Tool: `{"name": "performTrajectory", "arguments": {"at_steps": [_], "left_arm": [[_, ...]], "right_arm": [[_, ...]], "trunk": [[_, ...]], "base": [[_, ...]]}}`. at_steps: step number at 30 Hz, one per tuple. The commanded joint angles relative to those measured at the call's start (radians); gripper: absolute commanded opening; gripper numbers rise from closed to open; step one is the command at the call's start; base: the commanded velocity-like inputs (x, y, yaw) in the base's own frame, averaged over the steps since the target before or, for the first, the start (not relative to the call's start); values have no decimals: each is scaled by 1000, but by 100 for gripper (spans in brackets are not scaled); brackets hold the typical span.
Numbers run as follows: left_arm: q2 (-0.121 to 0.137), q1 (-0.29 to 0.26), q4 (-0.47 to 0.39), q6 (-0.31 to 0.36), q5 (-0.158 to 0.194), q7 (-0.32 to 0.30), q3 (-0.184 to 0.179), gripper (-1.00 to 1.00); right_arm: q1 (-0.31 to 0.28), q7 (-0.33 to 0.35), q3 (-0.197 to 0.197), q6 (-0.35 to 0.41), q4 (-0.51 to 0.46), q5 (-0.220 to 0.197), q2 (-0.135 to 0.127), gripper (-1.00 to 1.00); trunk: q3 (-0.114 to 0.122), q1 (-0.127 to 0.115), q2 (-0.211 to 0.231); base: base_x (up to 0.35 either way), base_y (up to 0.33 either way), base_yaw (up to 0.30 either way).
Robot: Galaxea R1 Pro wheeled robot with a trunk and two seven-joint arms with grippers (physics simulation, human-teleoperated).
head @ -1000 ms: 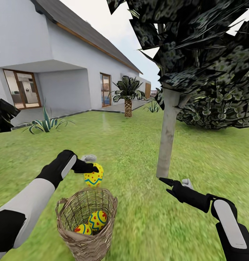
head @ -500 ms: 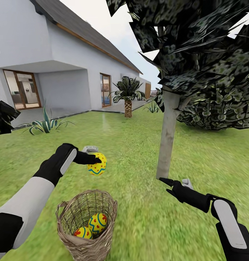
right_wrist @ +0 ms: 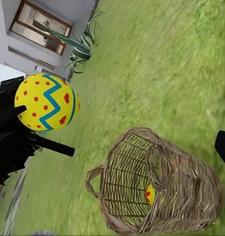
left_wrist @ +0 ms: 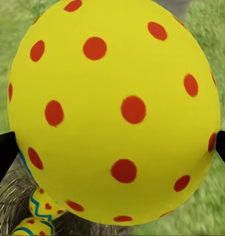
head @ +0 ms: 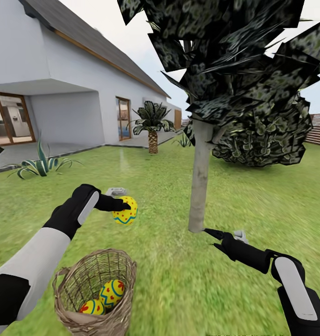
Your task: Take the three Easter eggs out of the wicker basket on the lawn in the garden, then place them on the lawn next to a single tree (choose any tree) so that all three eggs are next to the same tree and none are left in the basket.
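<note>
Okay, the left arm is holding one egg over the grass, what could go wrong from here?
The egg sits pinched at the tips of the left tool above the lawn; it might slip and roll. Released here, it would land well short of the tree. Two eggs remain in the basket.

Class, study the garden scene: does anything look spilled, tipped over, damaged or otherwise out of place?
Nothing stands out. The wicker basket stands upright on the lawn with two eggs inside; the left gripper holds the third egg in the air, near the tree.
</note>
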Motion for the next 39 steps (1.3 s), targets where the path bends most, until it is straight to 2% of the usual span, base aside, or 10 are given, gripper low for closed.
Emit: {"name": "performTrajectory", "arguments": {"at_steps": [1, 5, 9, 13, 20, 25, 33, 39], "left_arm": [[1, -1, -1, 3, -6, -7, -3, -100], [-1, -1, 0, 3, -8, -3, -3, -100], [-3, -1, 0, 3, -7, 27, -3, -100], [-6, -1, 1, 3, -8, 42, -5, -100], [-8, -1, 12, 3, -9, 49, -11, -100], [-8, -1, 16, 3, -10, 116, -10, -100], [-10, -1, 20, 3, -11, 136, -12, -100], [-11, -1, 22, 3, -12, 160, -12, -100]], "right_arm": [[-1, 3, -1, 5, 0, 3, 0, 100], [-1, 3, -1, 5, 0, 3, 0, 100], [-1, 4, -1, 5, 0, 2, 0, 100], [-1, 4, 1, -37, 0, 1, 0, 100], [-1, 4, 8, -49, 0, 0, 0, 100], [-1, 4, 8, -50, 0, 0, 0, 100], [0, 4, 8, -50, 0, 0, 0, 100], [-1, 4, 8, -50, 0, 0, 0, 100]], "trunk": [[0, 0, 0], [5, 0, 0], [9, 0, 0], [10, 0, 0], [10, 0, 0], [10, 0, 0], [10, 0, 0], [16, 0, 0]], "base": [[0, -177, -212], [0, -202, -203], [0, -227, -154], [0, -234, -32], [0, -236, -3], [0, -237, 0], [0, -237, -8], [59, -238, -156]]}}
